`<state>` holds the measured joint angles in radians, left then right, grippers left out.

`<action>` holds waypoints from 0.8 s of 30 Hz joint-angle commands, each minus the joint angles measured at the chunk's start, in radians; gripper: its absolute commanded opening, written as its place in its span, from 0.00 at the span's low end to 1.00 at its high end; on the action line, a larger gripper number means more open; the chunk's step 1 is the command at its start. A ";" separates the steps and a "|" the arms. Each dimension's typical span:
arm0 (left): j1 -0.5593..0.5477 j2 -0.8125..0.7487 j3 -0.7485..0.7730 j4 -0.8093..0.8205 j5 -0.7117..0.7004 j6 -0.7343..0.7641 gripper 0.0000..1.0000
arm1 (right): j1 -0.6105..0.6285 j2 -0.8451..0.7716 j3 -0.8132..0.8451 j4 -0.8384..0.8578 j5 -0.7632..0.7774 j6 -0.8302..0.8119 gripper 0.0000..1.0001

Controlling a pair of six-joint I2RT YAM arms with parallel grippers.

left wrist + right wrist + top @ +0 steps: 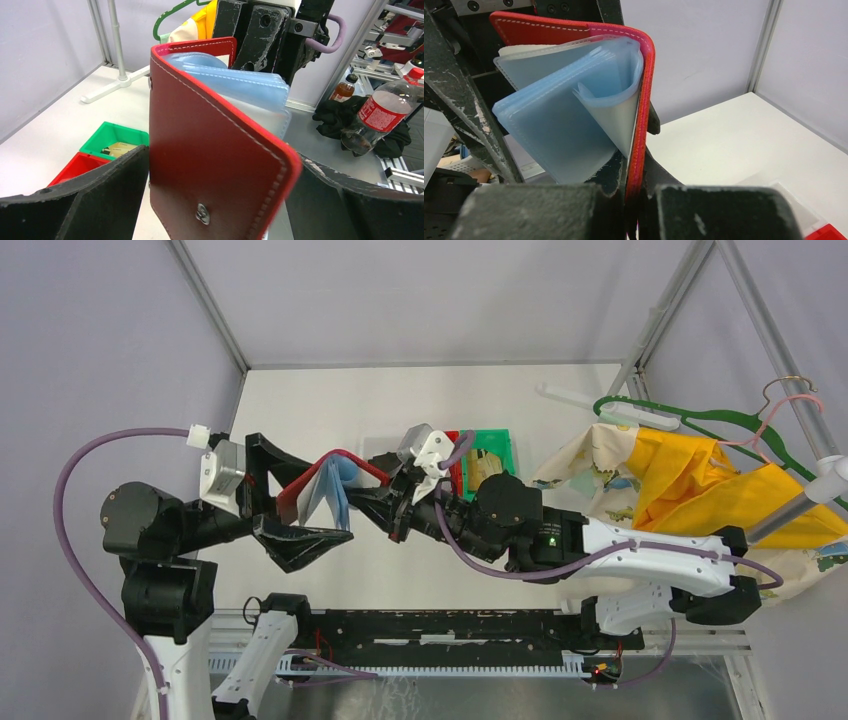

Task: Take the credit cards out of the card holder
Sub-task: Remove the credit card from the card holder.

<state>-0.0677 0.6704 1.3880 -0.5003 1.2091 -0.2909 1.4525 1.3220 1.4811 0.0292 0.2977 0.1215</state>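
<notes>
Top external view is showing the card holder (300, 490) hanging open in the air between both hands, above the table (300, 400). The left hand (322, 502) is open around one red cover, and the right hand (378, 490) is pinching the edge of the other cover with closed fingers. The pale blue pocket leaves (554, 125) are fanning out between the two hands. Close beside the right hand, a gold-tan card (484, 462) is lying in a green bin (500, 438).
</notes>
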 commanded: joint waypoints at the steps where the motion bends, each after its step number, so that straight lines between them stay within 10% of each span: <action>1: 0.001 -0.017 -0.015 0.002 -0.028 0.054 1.00 | 0.020 0.017 0.076 0.028 0.024 -0.012 0.00; 24: 0.002 0.039 0.063 -0.034 0.016 0.044 0.78 | 0.004 -0.129 -0.114 0.146 -0.100 0.007 0.00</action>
<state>-0.0681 0.6960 1.4185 -0.5594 1.2488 -0.2108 1.4582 1.2236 1.3647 0.0982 0.2367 0.1112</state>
